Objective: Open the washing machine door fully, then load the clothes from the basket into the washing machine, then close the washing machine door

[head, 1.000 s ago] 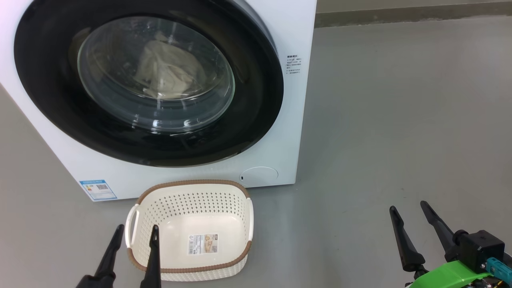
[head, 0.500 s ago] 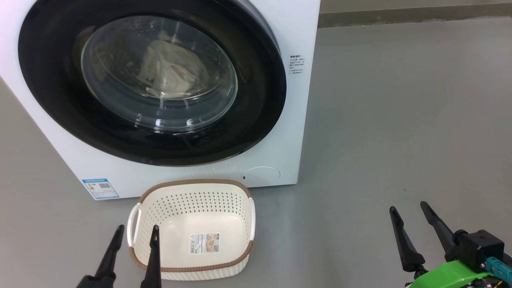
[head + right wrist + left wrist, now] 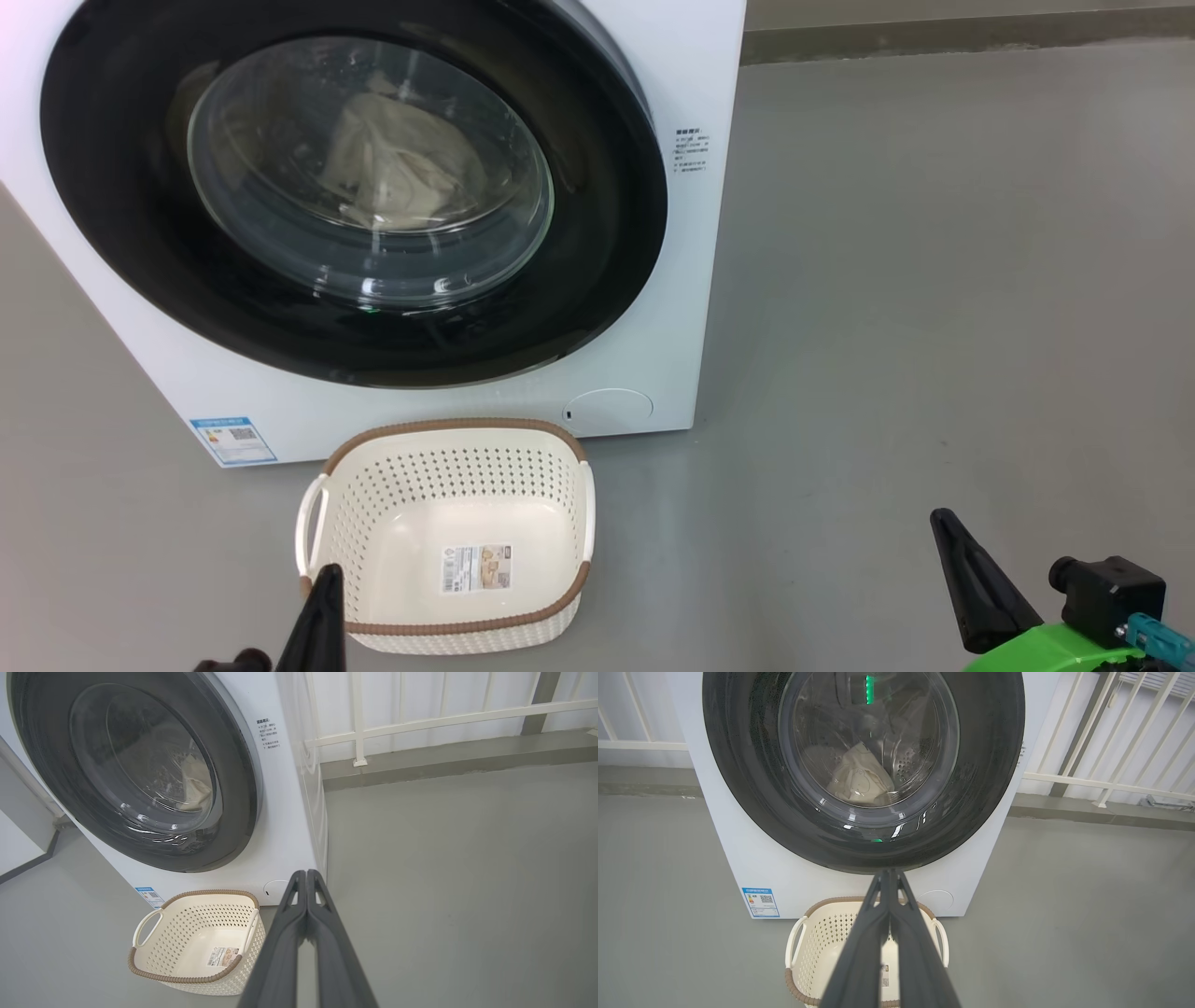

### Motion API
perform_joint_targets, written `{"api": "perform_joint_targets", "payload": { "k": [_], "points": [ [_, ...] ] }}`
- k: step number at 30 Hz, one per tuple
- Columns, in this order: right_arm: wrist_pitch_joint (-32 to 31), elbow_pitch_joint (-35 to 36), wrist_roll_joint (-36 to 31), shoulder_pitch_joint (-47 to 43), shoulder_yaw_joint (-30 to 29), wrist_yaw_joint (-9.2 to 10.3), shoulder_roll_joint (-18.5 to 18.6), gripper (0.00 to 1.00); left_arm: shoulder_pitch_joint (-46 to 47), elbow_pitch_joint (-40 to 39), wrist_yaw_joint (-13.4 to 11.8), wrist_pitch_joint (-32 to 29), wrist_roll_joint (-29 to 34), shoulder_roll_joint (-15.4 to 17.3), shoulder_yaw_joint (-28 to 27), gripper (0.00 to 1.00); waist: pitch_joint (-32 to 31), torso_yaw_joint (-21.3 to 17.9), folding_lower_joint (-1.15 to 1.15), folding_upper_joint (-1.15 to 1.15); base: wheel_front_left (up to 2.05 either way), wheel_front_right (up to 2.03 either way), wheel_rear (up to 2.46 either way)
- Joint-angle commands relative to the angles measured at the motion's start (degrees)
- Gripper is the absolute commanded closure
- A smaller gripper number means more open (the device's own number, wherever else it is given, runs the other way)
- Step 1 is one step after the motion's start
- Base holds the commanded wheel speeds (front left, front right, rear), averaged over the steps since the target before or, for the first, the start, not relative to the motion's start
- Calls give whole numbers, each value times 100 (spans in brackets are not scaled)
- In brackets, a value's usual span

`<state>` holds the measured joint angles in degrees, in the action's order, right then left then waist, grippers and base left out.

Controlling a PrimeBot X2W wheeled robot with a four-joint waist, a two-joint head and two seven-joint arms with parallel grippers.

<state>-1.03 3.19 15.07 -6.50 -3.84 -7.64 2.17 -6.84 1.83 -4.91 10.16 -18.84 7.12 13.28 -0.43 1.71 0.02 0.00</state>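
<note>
As the clothes lie behind the shut washing machine door, the basket stands empty just in front. Nothing apparently left to carry, the left gripper and right gripper rest clenched empty, near side.

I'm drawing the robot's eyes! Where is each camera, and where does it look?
Head view: on the head, looking down at washing machine door, basket; left end effector, right end effector show.
Left wrist view: left wrist, facing door squarely; own shut end effector.
Right wrist view: right wrist, facing door slantwise; own shut end effector.
All share door and basket.
</note>
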Motion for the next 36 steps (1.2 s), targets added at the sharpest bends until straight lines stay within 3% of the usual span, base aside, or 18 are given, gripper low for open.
{"api": "perform_joint_targets", "payload": {
  "k": [1, 36],
  "points": [
    [0, 94, 234, 114, 28, 1, 60, 100, 163, -88, 57, -23, -228, 53, -97, 100, 8, -3, -1, 0, 0, 0, 0],
    [-64, -446, 2563, 458, 63, 5, 153, 100, 512, 325, 418, -403, -2458, 10, -520, 100, 26, -53, -2, 0, 0, 0, 0]
  ]
}}
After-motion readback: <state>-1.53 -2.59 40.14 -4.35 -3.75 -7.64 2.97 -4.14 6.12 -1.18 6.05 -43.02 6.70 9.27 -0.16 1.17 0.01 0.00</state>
